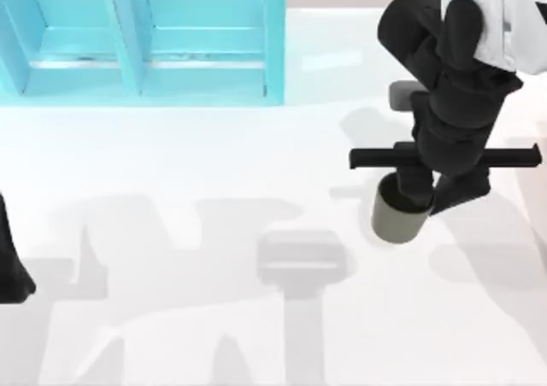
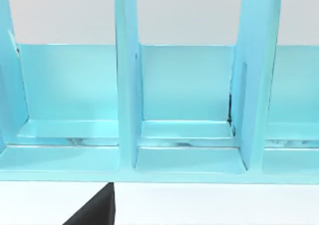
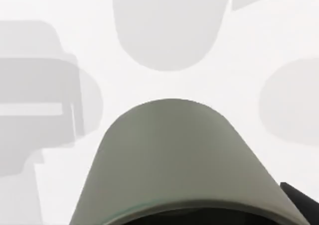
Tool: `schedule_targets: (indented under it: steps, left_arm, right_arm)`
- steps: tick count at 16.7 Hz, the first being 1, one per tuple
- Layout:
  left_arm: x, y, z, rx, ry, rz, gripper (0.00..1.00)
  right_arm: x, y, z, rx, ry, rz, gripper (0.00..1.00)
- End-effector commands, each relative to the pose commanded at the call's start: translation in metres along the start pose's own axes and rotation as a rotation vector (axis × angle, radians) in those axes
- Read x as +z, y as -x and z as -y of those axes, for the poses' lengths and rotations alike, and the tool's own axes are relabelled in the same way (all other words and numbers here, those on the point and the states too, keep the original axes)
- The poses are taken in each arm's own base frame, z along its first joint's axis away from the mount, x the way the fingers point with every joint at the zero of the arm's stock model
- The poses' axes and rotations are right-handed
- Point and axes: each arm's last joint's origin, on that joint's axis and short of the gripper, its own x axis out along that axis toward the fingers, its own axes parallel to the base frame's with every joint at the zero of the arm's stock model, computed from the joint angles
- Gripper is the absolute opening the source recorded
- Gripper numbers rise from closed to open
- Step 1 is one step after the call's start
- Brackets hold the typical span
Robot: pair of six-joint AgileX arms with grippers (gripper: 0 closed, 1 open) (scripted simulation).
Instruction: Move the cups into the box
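Two AgileX arms at a white table (image 1: 171, 172), described L to R

Far L edge of top view: left arm (image 1: 10, 262), dark, parked low, well apart from everything else. On its wrist view: dark sliver of left gripper (image 2: 94, 211), just in front of the box's front lip; cannot tell whether open or shut

Back L of table: box (image 1: 273, 36), teal, split into open compartments by upright dividers, front lip facing the table's middle. Seen close up on L wrist view as three compartments side by side, w/ two tall dividers betw. them and a low step across each floor

Middle of table: soft grey shadows of arms & grippers, nothing more to tell from them

R half of table: olive-grey cup (image 1: 397, 219), plain, cylindrical, mouth up, well apart from box, in front of it and to its R. Cannot tell whether resting on table or raised a little

Directly over cup: right gripper (image 1: 438, 191), black, pointing down, w/ long cross-bar just above. Jaws drawn in to a narrow gap, one finger (image 1: 414, 185) dipped inside cup's mouth, the other outside its R wall, so clamped on the rim at that side. On R wrist view: cup wall very near, pale olive, dark interior at rim

Top R corner: rest of right arm (image 1: 496, 19), black & white, reaching in over table
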Motion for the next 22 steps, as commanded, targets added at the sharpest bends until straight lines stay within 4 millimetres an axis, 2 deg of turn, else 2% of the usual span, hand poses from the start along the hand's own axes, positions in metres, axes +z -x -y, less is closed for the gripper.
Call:
schedule_targets:
  steps: [2, 4, 9, 12, 14, 17, 19, 22]
  left_arm:
    - [0.0, 0.0, 0.0, 0.0, 0.0, 0.0, 1.0]
    - [0.0, 0.0, 0.0, 0.0, 0.0, 0.0, 1.0]
    - [0.0, 0.0, 0.0, 0.0, 0.0, 0.0, 1.0]
    - [0.0, 0.0, 0.0, 0.0, 0.0, 0.0, 1.0]
    - [0.0, 0.0, 0.0, 0.0, 0.0, 0.0, 1.0]
    - [0.0, 0.0, 0.0, 0.0, 0.0, 0.0, 1.0]
    - [0.0, 0.0, 0.0, 0.0, 0.0, 0.0, 1.0]
    - [0.0, 0.0, 0.0, 0.0, 0.0, 0.0, 1.0]
  right_arm:
    - [-0.004, 0.023, 0.023, 0.0, 0.003, 0.001, 0.0]
    - [-0.006, 0.034, 0.035, 0.001, 0.004, 0.003, 0.0]
    - [-0.004, 0.033, 0.037, -0.003, 0.006, 0.001, 0.0]
    - [0.012, 0.037, 0.065, -0.009, 0.003, 0.002, 0.0]
    - [0.025, 0.043, 0.102, -0.013, -0.003, 0.007, 0.0]
    - [0.038, 0.051, 0.175, -0.025, -0.018, 0.006, 0.0]
    - [0.037, 0.058, 0.225, -0.033, 0.0, 0.007, 0.0]
    - [0.022, 0.069, 0.298, -0.045, 0.004, 0.017, 0.0]
